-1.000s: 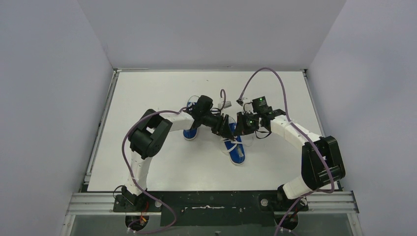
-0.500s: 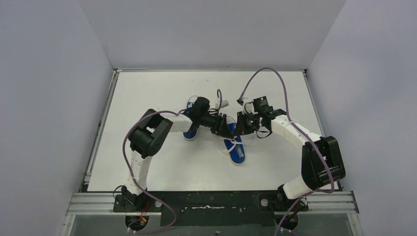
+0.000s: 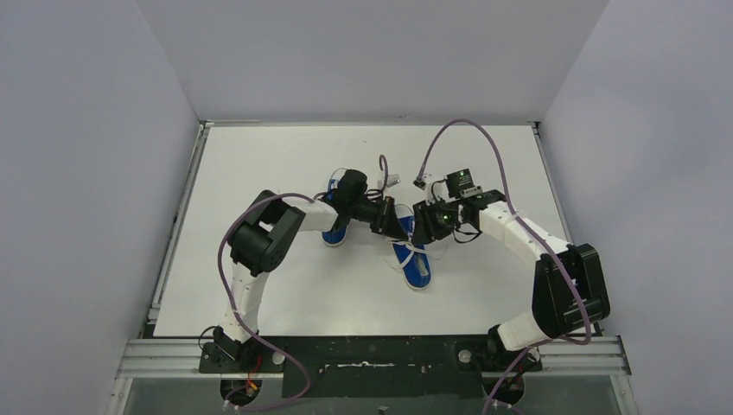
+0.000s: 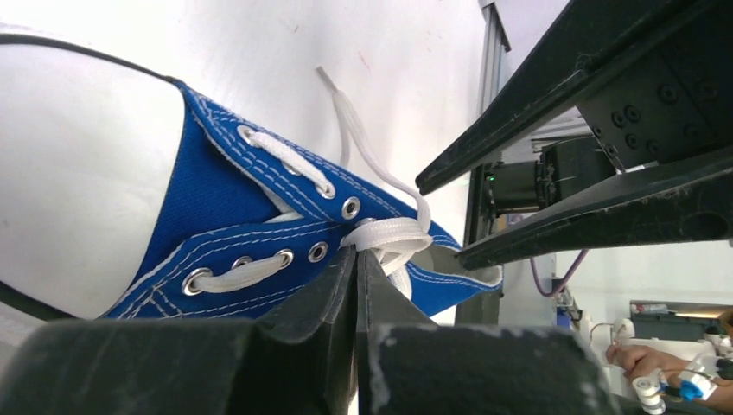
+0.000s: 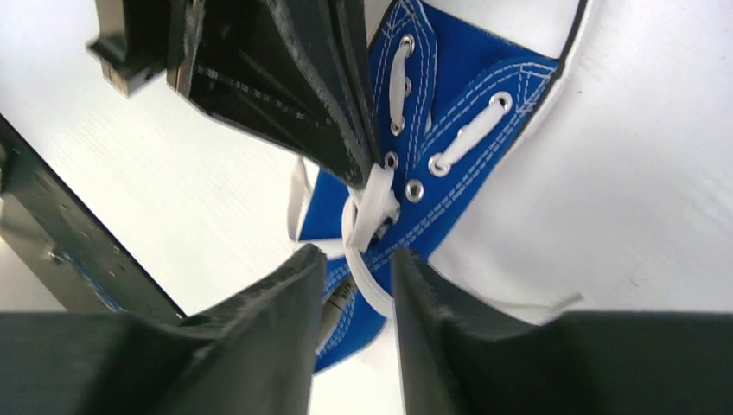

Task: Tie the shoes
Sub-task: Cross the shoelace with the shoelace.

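- Table [image 3: 259, 285], white, carried both blue shoes near its middle.
- Right shoe [image 3: 416, 264] lay at the centre, where the two arms met.
- Left shoe [image 3: 334, 232] sat just to its left, partly hidden under the left arm [image 3: 294, 212].
- Left gripper [image 4: 356, 259] was clamped tight on the white lace [image 4: 386, 233] at the right shoe's upper eyelets.
- Right gripper [image 5: 358, 257] stood partly parted, with a loop of lace passing loosely between its fingers.
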Available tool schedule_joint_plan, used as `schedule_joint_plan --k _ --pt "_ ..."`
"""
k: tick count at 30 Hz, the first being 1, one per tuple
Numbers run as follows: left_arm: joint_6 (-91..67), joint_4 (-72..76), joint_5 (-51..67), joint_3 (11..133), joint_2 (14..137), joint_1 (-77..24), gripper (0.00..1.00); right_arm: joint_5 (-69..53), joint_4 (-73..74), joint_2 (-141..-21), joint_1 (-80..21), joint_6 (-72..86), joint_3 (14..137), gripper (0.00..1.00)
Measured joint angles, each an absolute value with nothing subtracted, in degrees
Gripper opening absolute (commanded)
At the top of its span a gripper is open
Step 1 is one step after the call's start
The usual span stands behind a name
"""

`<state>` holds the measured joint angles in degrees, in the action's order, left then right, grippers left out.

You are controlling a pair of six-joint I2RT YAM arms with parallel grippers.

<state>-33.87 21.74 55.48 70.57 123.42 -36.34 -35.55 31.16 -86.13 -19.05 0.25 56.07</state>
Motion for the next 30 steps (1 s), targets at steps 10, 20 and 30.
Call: schedule_joint_plan --k 10,20,30 --pt "-38.46 26.02 56.77 69.76 123.42 -36.25 0.0 -34.33 32.82 -79.48 -19.62 -15.14 54.19 0.47" --pt "-39.57 26.92 57.54 68.71 123.42 -35.9 0.0 -34.17 33.26 -82.37 -22.28 -20.43 52.49 0.3" --pt "-40.51 27.66 57.98 68.71 123.42 -35.77 0.0 -30.83 32.67 -83.15 -23.42 -19.73 51.51 0.0"
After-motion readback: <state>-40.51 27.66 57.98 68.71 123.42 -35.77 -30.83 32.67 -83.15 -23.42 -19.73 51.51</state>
